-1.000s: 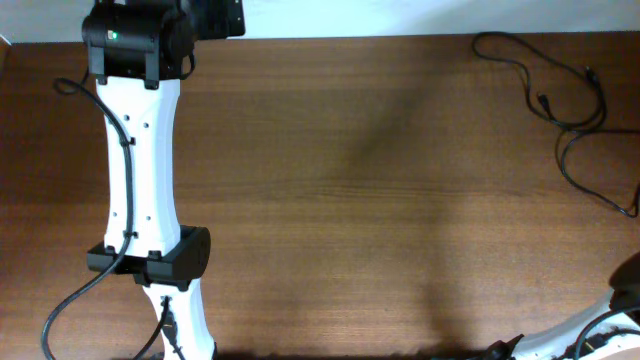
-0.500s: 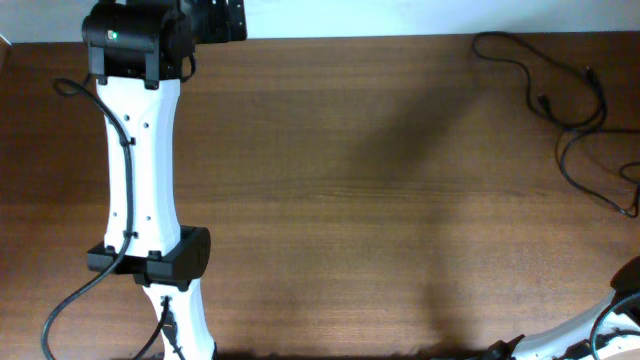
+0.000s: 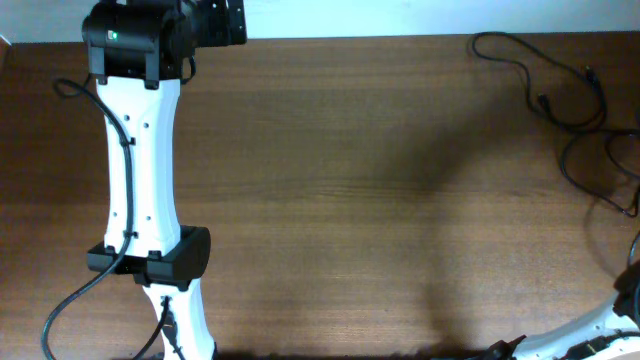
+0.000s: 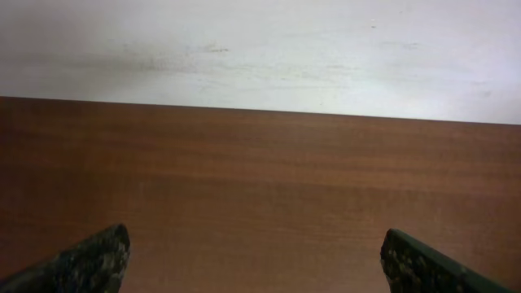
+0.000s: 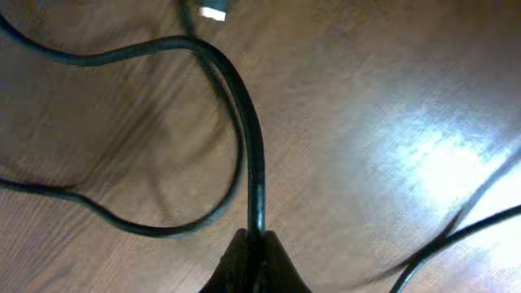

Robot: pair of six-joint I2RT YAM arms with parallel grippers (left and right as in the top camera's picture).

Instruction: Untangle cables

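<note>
The cables (image 3: 543, 102) lie as thin black cords in loose loops at the table's far right corner in the overhead view. In the right wrist view, my right gripper (image 5: 256, 242) is shut on one black cable (image 5: 254, 155). That cable runs up from the fingertips and curves away to the left. A small metallic plug (image 5: 213, 11) lies at the top edge, and another strand (image 5: 456, 238) crosses at the lower right. My left gripper (image 4: 254, 241) is open over bare wood at the far left, with nothing between its fingers (image 4: 98, 260).
The left arm (image 3: 140, 170) stretches along the table's left side up to the far edge. A white wall (image 4: 260, 49) rises just behind the brown table (image 3: 350, 200). The right arm (image 3: 600, 325) shows only at the bottom right corner.
The right arm has slid further off the right edge. A loop of cable has come into view at the right edge. The left arm has stayed still.
</note>
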